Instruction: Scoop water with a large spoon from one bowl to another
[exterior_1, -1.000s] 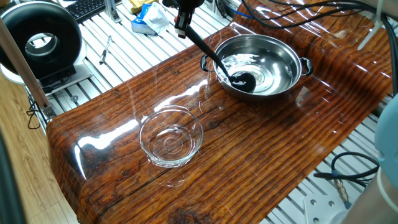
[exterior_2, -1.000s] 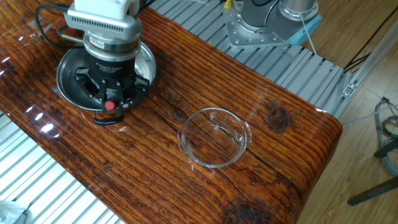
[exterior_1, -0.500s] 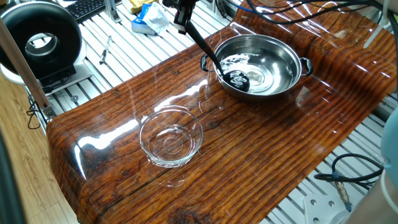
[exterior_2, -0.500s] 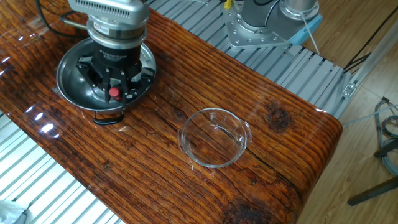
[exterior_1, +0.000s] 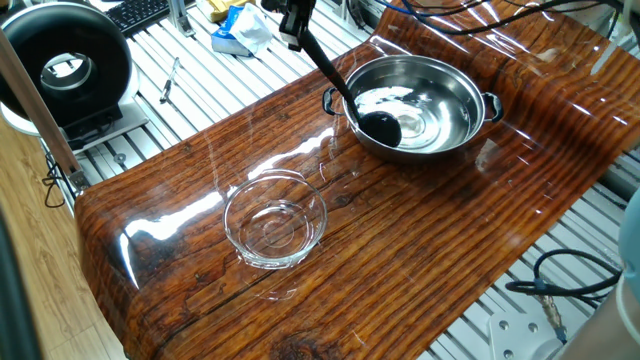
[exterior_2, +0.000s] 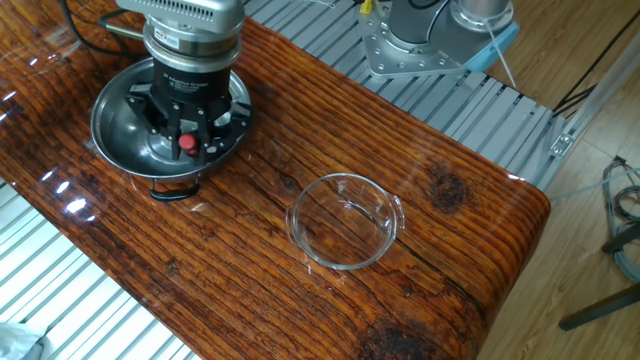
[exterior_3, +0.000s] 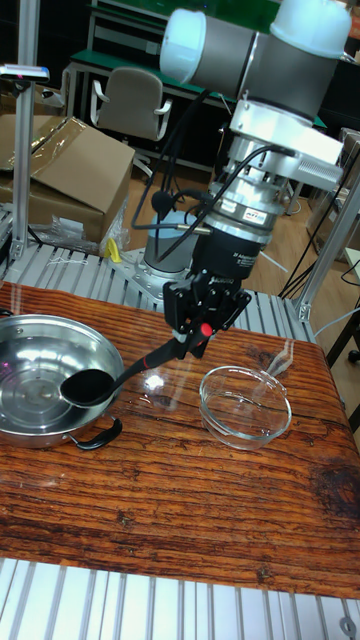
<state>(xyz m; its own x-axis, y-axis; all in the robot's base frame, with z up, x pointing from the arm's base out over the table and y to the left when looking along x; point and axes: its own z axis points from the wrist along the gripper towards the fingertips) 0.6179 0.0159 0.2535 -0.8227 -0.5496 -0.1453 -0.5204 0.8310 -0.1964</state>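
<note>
The gripper (exterior_3: 203, 330) is clenched on the handle of the large spoon (exterior_3: 120, 377), whose scoop is held just above the water (exterior_1: 425, 115) inside the steel bowl (exterior_1: 470, 125), while the glass bowl (exterior_1: 275, 220), well apart, is seen empty, so carrying and pouring are judged left.

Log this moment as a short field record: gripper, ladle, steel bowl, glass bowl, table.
gripper: gripper shut on the handle of the large spoon
spoon scoop: inside the steel bowl, handle slanting up over its rim
water: shiny pool in the steel bowl
glass bowl: glass bowl standing apart from the steel bowl, no spoon in it
surface: wooden table
</note>
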